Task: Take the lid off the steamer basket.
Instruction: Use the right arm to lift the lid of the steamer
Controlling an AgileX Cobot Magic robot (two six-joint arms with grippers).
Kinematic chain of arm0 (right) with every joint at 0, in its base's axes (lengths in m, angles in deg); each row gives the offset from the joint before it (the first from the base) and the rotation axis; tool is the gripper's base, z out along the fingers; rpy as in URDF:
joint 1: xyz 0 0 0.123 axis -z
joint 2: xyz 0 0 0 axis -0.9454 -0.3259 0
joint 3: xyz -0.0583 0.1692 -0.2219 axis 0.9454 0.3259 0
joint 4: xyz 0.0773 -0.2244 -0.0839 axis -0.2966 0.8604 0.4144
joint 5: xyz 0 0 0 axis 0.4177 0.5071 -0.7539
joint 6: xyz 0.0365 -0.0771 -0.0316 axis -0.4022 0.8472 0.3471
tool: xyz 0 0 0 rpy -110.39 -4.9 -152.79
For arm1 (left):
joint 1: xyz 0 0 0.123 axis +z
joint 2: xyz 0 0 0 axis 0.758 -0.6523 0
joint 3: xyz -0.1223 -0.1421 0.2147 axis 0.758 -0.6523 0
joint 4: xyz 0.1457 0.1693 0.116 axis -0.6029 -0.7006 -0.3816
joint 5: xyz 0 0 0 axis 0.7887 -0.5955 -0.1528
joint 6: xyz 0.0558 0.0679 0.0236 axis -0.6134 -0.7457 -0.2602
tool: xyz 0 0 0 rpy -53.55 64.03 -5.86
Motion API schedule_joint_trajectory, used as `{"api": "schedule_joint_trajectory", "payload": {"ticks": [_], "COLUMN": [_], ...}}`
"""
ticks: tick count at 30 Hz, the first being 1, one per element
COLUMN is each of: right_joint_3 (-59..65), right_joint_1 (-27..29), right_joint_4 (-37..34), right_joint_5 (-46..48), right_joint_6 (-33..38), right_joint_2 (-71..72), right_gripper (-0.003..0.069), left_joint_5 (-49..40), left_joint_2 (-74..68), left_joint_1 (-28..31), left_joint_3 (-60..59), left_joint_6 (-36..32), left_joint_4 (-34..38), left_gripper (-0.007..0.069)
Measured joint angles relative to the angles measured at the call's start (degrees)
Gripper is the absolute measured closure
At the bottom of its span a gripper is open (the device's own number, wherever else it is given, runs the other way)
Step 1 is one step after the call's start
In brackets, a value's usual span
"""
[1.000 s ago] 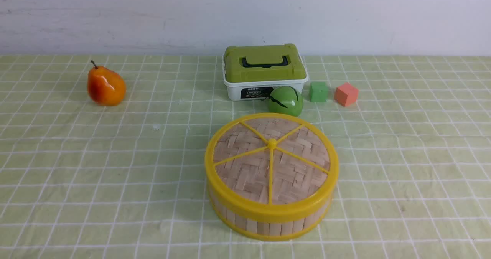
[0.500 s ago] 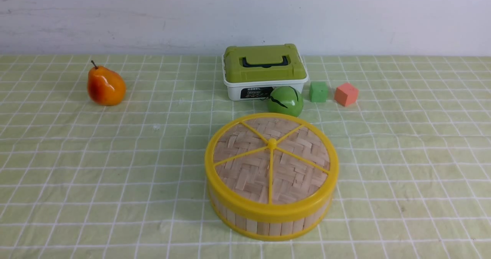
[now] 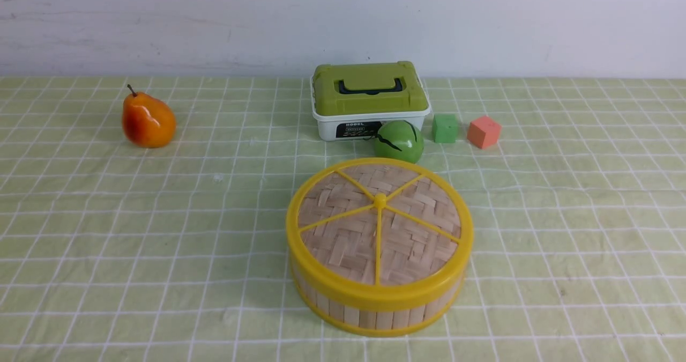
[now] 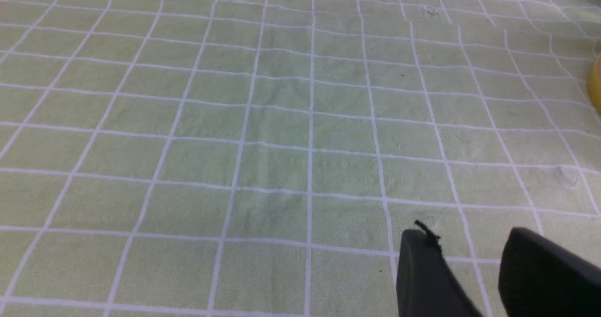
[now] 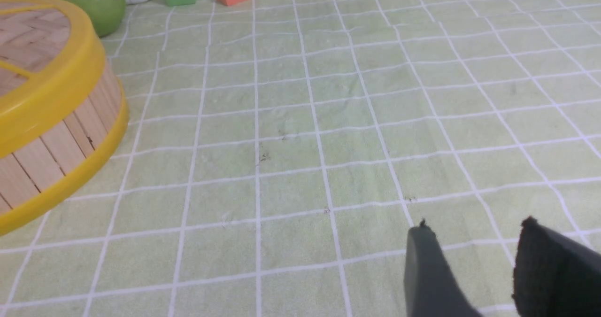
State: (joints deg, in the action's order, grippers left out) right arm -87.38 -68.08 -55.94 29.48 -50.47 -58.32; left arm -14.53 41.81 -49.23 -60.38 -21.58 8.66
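I judge we're at the start: the lid point(image 3: 343, 244) sits on the steamer basket point(image 3: 367, 319), at six o'clock from the green ball point(image 3: 399, 142). My left tool point(image 4: 462, 251) and right tool point(image 5: 474, 246) are parted, gripping nothing; next I need the central knob point(image 3: 380, 200).

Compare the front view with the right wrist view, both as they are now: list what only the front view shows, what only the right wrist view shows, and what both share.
Only the front view: the glossy orange pear with a dark stem and the lid's central yellow knob.

Only the right wrist view: the right claw, dark and open.

Both: the woven tan bamboo lid with yellow rim, on the round slatted steamer basket; the round green black-striped object; the green cube; the coral-red cube; part of the white box.
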Motion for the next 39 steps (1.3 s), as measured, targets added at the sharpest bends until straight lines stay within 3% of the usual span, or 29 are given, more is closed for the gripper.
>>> {"api": "schedule_joint_trajectory", "payload": {"ticks": [35, 38, 39], "right_joint_3": [0.0, 0.0, 0.0], "right_joint_1": [0.0, 0.0, 0.0], "right_joint_4": [0.0, -3.7, -9.7], "right_joint_5": [0.0, -0.3, -0.6], "right_joint_6": [0.0, -1.1, -3.4], "right_joint_2": [0.0, 0.0, 0.0], "right_gripper": [0.0418, 0.0418, 0.0418], "left_joint_5": [0.0, 0.0, 0.0], "left_joint_2": [0.0, 0.0, 0.0], "left_joint_1": [0.0, 0.0, 0.0], "left_joint_3": [0.0, 0.0, 0.0], "left_joint_6": [0.0, 0.0, 0.0], "left_joint_4": [0.0, 0.0, 0.0], "left_gripper": [0.0386, 0.0386, 0.0386]}}
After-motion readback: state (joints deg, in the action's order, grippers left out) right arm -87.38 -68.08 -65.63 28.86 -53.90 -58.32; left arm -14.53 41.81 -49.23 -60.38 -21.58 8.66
